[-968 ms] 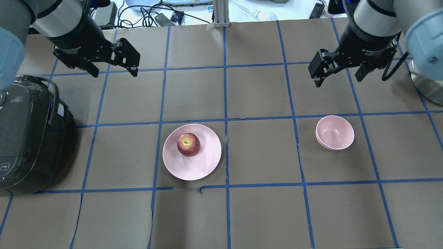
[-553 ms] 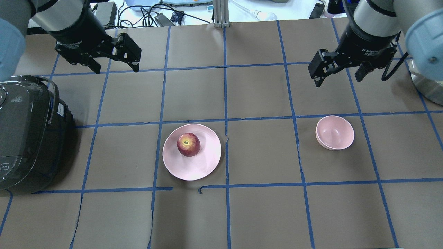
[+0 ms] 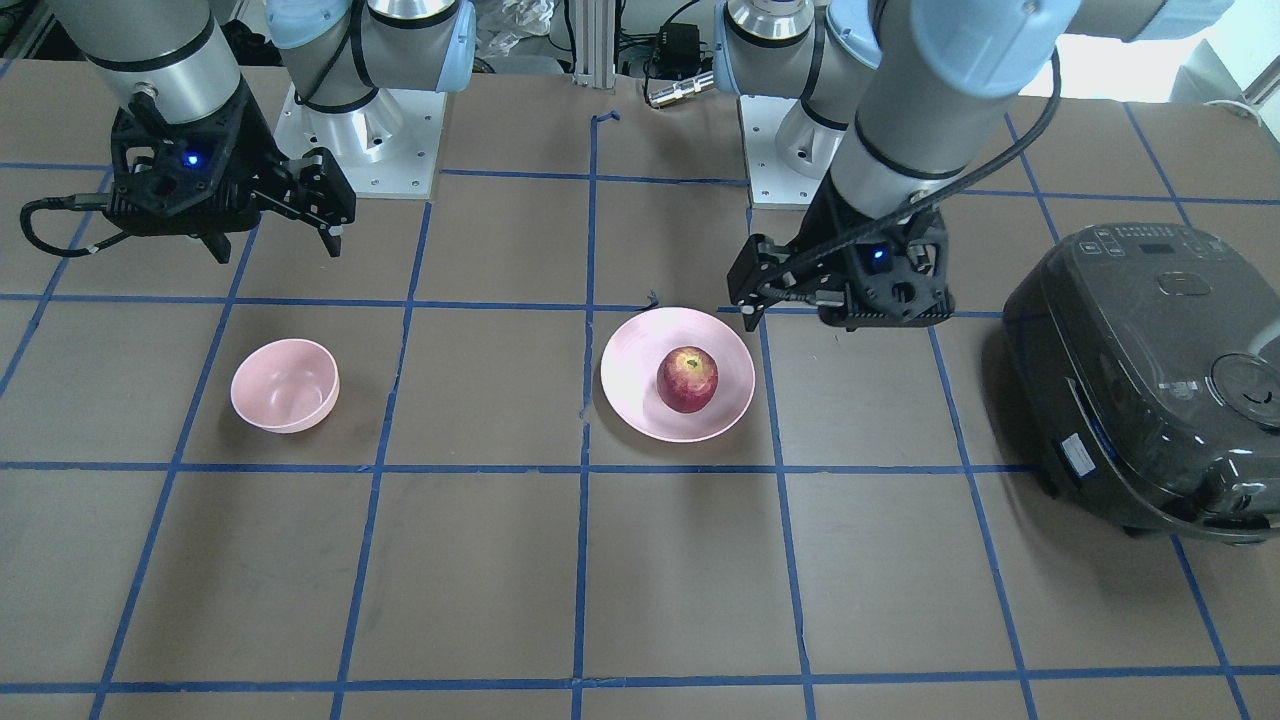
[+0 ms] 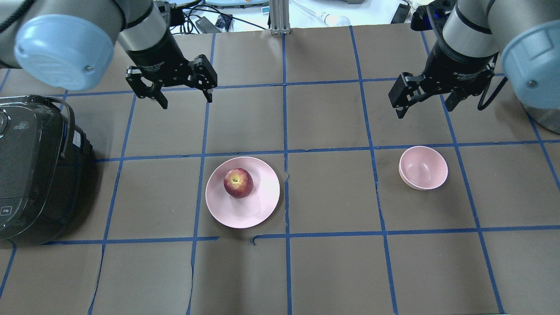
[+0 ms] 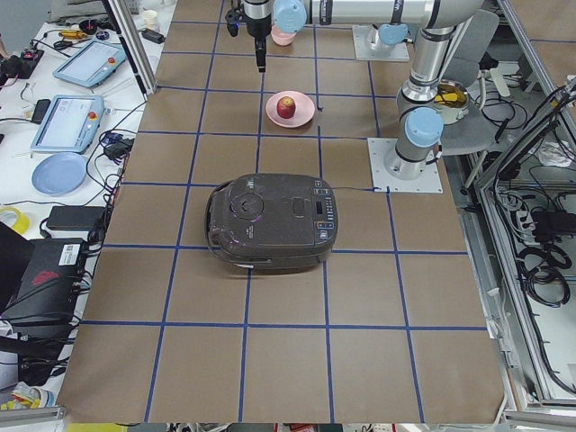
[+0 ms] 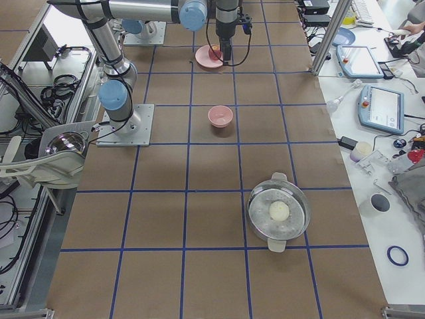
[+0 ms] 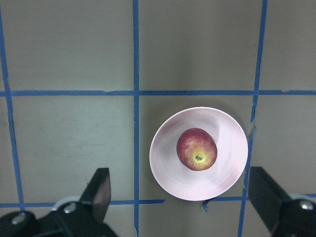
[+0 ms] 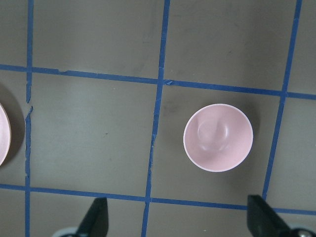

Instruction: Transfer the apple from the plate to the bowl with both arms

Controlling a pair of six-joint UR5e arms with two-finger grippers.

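The apple (image 4: 238, 183) is seen on the plate (image 4: 258, 210), the empty bowl (image 4: 441, 174) well apart on the bench (image 4: 332, 271). Beyond, the left hand (image 4: 187, 101), wide open and empty, has been swung toward the plate; a grasp is judged next. The right hand (image 4: 424, 109) is held open, empty.

The overhead camera looks forward and down, with the plate (image 4: 260, 210) near mid-frame. The front-facing camera looks steeply down from the plate's opposite side. Both side cameras view the plate from far off, along the table (image 5: 270, 360). The left wrist camera looks straight down on the plate from nearer. The right wrist camera catches only its rim.
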